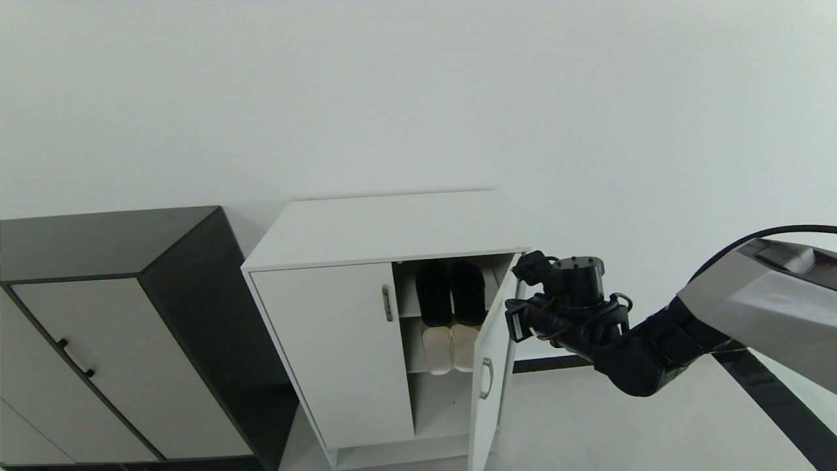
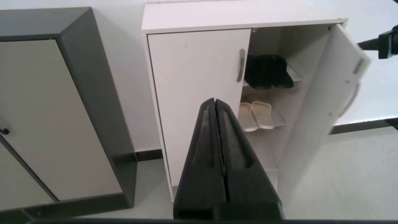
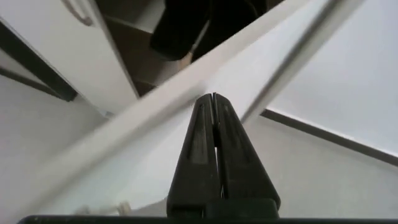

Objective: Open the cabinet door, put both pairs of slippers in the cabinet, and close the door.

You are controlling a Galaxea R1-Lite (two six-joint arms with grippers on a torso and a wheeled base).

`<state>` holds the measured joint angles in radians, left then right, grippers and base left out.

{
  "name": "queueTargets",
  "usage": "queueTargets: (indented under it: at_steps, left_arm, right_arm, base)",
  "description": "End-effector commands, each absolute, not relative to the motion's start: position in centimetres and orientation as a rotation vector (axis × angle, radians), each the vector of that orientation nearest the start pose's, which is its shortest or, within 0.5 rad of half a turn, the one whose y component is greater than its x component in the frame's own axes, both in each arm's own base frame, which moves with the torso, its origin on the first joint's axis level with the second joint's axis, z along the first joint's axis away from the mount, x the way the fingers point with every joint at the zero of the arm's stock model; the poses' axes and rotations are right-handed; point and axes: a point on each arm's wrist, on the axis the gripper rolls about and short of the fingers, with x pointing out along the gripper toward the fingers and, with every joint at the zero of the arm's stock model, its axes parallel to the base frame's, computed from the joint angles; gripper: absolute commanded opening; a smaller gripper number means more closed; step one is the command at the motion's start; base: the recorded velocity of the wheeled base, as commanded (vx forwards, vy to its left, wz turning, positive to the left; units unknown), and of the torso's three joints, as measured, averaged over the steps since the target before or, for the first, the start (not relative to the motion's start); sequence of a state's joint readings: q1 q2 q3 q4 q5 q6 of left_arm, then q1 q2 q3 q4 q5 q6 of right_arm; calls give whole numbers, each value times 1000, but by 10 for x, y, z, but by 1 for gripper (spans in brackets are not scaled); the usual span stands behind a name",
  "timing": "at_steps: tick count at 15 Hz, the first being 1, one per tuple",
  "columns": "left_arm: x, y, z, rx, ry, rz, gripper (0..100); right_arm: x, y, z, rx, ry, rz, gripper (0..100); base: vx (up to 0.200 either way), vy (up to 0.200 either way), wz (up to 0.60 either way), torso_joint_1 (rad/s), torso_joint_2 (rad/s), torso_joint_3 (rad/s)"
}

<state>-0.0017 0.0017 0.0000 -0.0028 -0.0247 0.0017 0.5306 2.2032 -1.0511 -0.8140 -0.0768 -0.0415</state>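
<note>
A: So, starting at the left: how does the left gripper (image 2: 215,104) stand?
B: Its two fingers are pressed flat together with nothing between them. It hangs well back from the furniture, pointing toward the white cabinet (image 2: 186,15).

A: What stands farthest left?
B: A dark cabinet (image 1: 176,275) with a pale front. It is just beside the white one, and both are against the wall.

A: And the white cabinet's doors?
B: The left-hand door (image 1: 333,356) is shut, with its handle (image 1: 387,303) at the inner edge. The right-hand door (image 1: 490,366) is swung out toward the robot.

A: Where are the slippers?
B: Inside, in the opened half. The black slippers (image 1: 450,292) lie side by side on the upper shelf. The pale slippers (image 1: 450,347) lie side by side on the shelf just below them.

A: And the right gripper (image 3: 213,99)?
B: Its fingers are closed on each other and grip nothing. It sits by the upper outer face of the open door, to the right of both pairs, with the door panel between it and the shelves. Whether the tip touches the door I cannot tell.
</note>
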Motion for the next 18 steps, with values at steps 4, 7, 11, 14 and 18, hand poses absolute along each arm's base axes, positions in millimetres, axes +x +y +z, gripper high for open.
queueTargets:
  at_steps: [4, 7, 11, 14, 18]
  left_arm:
    - [-23, -1, 76, 0, -2, -26, 0]
    - [-23, -1, 76, 2, -2, -26, 0]
    - [-23, -1, 76, 2, -2, -26, 0]
    - [-23, -1, 76, 2, -2, -26, 0]
    - [-23, -1, 76, 2, -2, -26, 0]
  right_arm:
    - [337, 220, 76, -135, 265, 535, 0]
    - [314, 213, 84, -114, 291, 719, 0]
    - [304, 208, 76, -104, 312, 837, 0]
    - [304, 209, 73, -104, 317, 841, 0]
    - [299, 207, 69, -97, 324, 898, 0]
  base:
    - [0, 0, 0, 0, 0, 0]
    - [0, 0, 0, 0, 0, 0]
    - [100, 0, 0, 1, 2, 0]
    - [200, 0, 0, -9, -1, 2]
    - [200, 0, 0, 6, 4, 5]
